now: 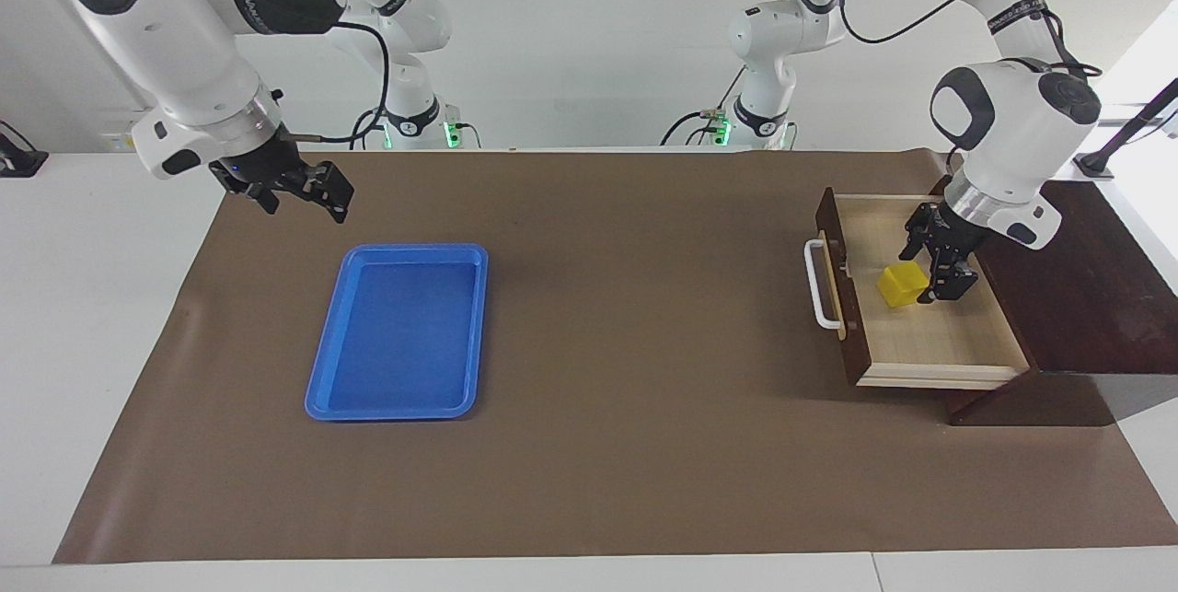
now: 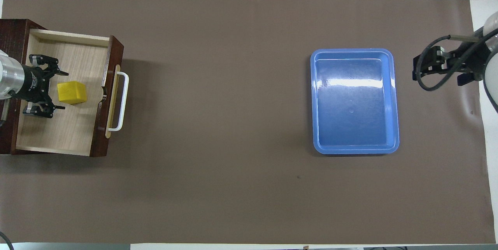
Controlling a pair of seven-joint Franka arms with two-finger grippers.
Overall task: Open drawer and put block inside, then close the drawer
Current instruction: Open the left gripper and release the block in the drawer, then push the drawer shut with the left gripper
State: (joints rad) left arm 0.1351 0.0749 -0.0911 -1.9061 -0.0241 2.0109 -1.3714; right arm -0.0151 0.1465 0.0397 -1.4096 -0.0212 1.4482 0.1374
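Observation:
The drawer (image 1: 929,343) of the dark brown box (image 1: 1086,297) stands pulled out at the left arm's end of the table, its white bar handle (image 1: 814,284) toward the table's middle. The yellow block (image 1: 900,285) rests on the drawer's pale wood floor (image 2: 70,133). My left gripper (image 1: 928,272) is open low over the drawer, its fingers apart on either side of the block's (image 2: 72,92) box-side end and not closed on it. My right gripper (image 1: 308,191) is open and empty in the air beside the blue tray, at the right arm's end.
An empty flat blue tray (image 1: 396,334) lies on the brown mat (image 1: 626,343) toward the right arm's end; it also shows in the overhead view (image 2: 354,102). The mat's edge gives way to white table (image 1: 92,297).

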